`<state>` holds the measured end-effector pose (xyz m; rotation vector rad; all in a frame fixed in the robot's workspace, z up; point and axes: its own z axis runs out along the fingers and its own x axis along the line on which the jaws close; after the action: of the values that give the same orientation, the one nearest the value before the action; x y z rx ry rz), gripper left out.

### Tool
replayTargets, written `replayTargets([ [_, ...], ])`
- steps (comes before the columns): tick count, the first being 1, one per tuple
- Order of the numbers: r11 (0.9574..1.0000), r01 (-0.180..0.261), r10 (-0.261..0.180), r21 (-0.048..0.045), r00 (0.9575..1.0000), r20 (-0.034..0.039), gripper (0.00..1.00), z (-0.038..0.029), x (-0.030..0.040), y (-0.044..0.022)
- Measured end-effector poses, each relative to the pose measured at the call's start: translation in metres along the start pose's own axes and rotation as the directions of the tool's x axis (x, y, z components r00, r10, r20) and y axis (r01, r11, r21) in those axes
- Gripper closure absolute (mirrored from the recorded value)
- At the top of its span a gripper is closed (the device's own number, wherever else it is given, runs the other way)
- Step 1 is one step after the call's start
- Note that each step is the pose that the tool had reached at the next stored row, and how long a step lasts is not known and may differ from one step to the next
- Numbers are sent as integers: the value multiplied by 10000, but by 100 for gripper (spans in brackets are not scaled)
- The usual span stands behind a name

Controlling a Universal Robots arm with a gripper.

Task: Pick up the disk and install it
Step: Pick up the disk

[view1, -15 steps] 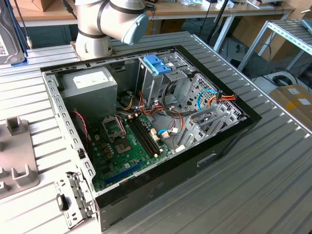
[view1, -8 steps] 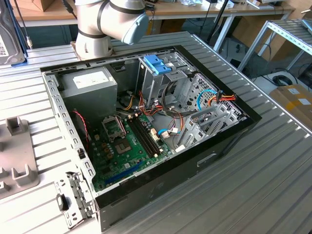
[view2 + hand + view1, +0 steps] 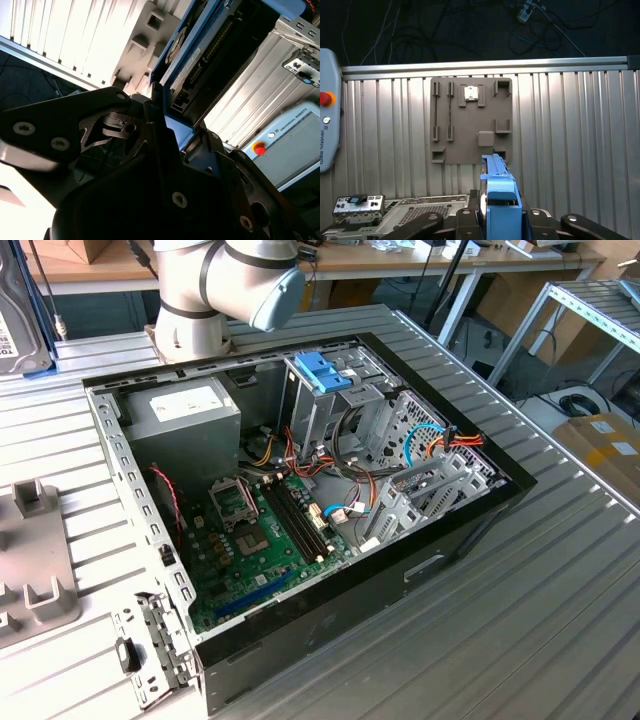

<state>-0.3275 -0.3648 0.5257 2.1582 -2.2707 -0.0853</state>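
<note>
Claw [image 3: 500, 222] pinches disk [image 3: 497, 195] edge-on, black jaws either side of light-blue frame. Second wrist view: disk [image 3: 210, 50] face carries pale labels, print unreadable. Beyond disk, grey fixture tray [image 3: 465, 145] on ribbed counter [image 3: 570, 125] holds small silver square part [image 3: 471, 93]. Exterior view, centre: open computer case [image 3: 330, 625] holds motherboard [image 3: 255, 540], power supply [image 3: 185, 415], drive cage [image 3: 330, 415] with blue latch [image 3: 322, 372]. Arm [image 3: 225, 285] cut off at upper edge.

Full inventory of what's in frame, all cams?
table: 1, silver ribbed, under case
computer case: 1, black, open, on table
grey box: 1, white sticker, inside case
motherboard: 1, green, case floor
drive cage: 1, metal, blue latch, inside case
fixture plate: 1, grey, on table
pendant: 1, grey, red button, by table
disk: 1, light-blue frame, held above table
arm: 1, silver-grey, beside case
gripper: 1, black, shut on disk
</note>
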Motion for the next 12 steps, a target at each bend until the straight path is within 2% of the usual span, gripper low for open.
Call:
replayTargets([
  [12, 10000, 0, 0, 0, 10000, 0, 63, 2, 27, -2],
])
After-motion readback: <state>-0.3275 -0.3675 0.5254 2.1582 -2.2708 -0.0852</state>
